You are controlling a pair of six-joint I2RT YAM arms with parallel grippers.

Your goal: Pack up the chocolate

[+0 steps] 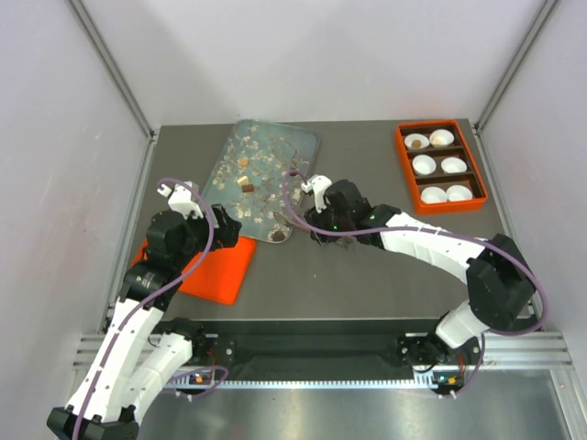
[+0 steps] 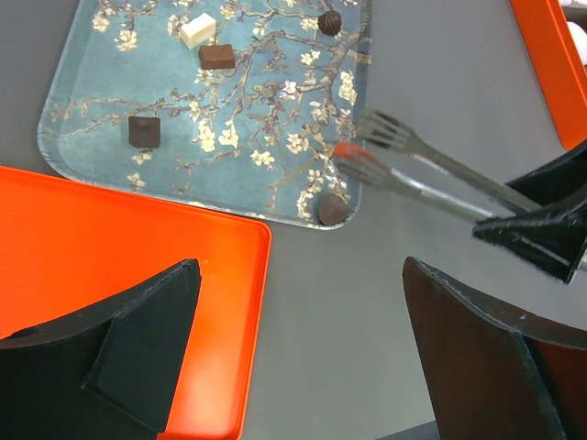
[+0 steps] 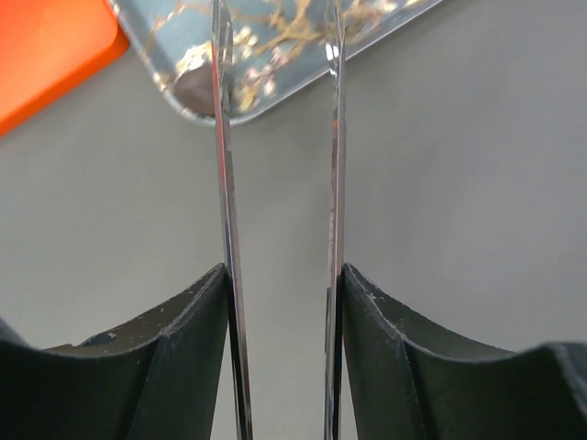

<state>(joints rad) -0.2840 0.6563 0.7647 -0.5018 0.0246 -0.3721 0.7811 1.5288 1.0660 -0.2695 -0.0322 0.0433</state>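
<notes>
Pieces of chocolate lie scattered on the blue flowered tray (image 2: 266,110): a round dark one (image 2: 333,209) at its near corner, a dark square (image 2: 144,131), a brown block (image 2: 216,57) and a white block (image 2: 197,30). My right gripper (image 3: 280,275) is shut on the thin metal tongs (image 3: 225,183). Their two arms stand apart and their tips (image 2: 367,151) reach the tray corner, next to the round chocolate (image 3: 195,90). My left gripper (image 2: 298,275) is open and empty, above the table beside the orange lid (image 2: 110,266).
An orange box (image 1: 440,167) with white paper cups stands at the back right; one cup holds a brown piece (image 1: 415,142). The orange lid (image 1: 215,266) lies at the front left, touching the tray's near edge. Only the right arm reaches the middle of the table.
</notes>
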